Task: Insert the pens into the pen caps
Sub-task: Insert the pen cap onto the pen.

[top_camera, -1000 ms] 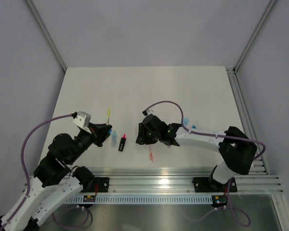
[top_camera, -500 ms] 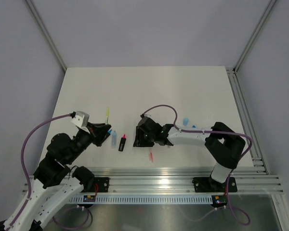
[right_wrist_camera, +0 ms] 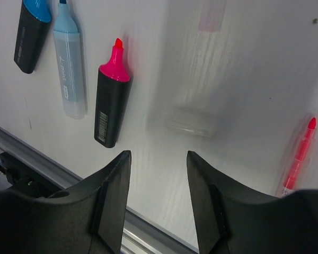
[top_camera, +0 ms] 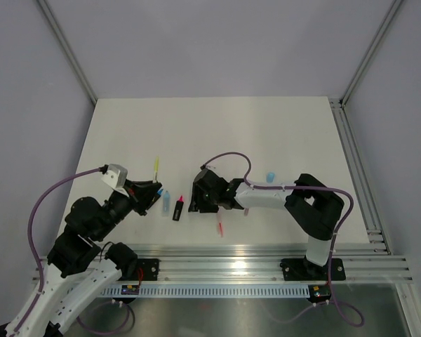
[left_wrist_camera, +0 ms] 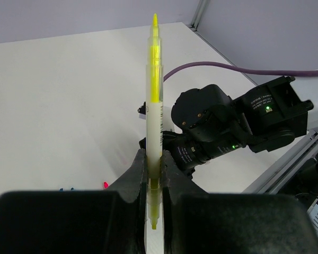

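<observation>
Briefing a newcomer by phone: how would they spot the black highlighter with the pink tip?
On the white table, look between the left gripper and the right gripper. Of three stubby markers side by side, the pink-tipped highlighter lies closest to the right gripper. Only it pairs black barrel with pink tip; the pale-blue pen and blue-tipped marker do not.

Ahead of my right gripper (right_wrist_camera: 158, 157), jaws standing apart, the lane is hemmed by the pink-tipped black marker (right_wrist_camera: 111, 100) on one side and the thin red pen (right_wrist_camera: 299, 156) on the other, with a clear cap (right_wrist_camera: 193, 120) lying between them. My left gripper (left_wrist_camera: 153, 161), clamped on the yellow pen (left_wrist_camera: 155, 100), faces the right arm (left_wrist_camera: 222, 129) close ahead. Broad room lies on the far table (top_camera: 217, 126).
</observation>
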